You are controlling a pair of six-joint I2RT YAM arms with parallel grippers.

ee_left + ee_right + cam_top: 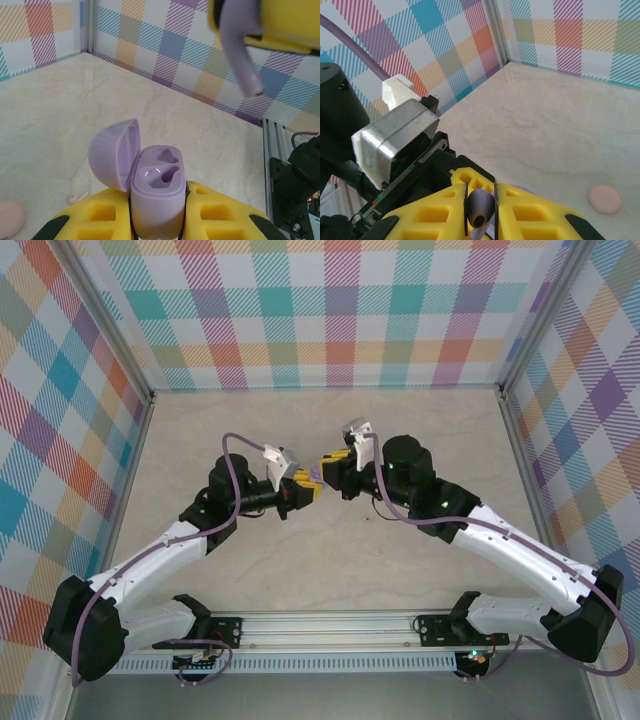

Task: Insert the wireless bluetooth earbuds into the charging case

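Observation:
My left gripper [157, 202] is shut on the purple charging case [156, 192], held upright with its lid [114, 155] swung open to the left and its two wells showing. Just above and to the right of the case hangs a purple earbud [240, 55], stem pointing down, with my right gripper [480, 200] shut on it. The same earbud [481, 206] sits between the yellow pads in the right wrist view. In the top view the two grippers [305, 487] [328, 468] meet above the middle of the table. A pale pink earbud [77, 198] lies on the table.
A round pink case [605, 198] lies shut on the marble table [400, 430]; its edge [10, 218] shows at the lower left of the left wrist view. Checked walls [330, 310] enclose the table on three sides. The mounting rail [330, 625] runs along the near edge.

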